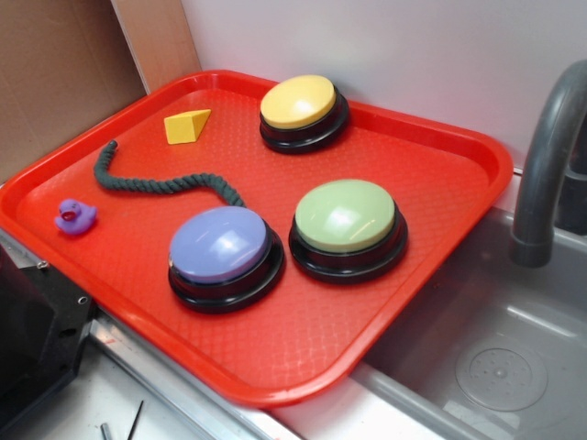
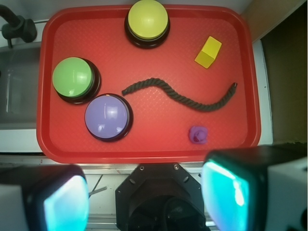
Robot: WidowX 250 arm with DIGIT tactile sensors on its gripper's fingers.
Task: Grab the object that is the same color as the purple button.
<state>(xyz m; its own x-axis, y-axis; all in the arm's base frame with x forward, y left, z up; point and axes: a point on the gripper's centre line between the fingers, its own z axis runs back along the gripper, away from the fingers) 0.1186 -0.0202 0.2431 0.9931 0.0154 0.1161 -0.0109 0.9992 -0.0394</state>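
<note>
Purple duck (image 2: 198,134) near tray (image 2: 144,151) front edge, clear all round; gripper (image 2: 144,199) spread wide, empty, off tray.

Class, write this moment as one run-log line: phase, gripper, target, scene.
phase: pre-approach | gripper: open, high above tray edge | target: purple duck, untouched, near rope end | purple button beside green button

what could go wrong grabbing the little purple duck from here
The purple duck is tiny and rounded, so the gripper, open and well back from it, might pinch off-centre and squirt it away. It also sits close to the red tray rim, which a finger might strike. The dark rope end lies nearby and might get snagged.
</note>
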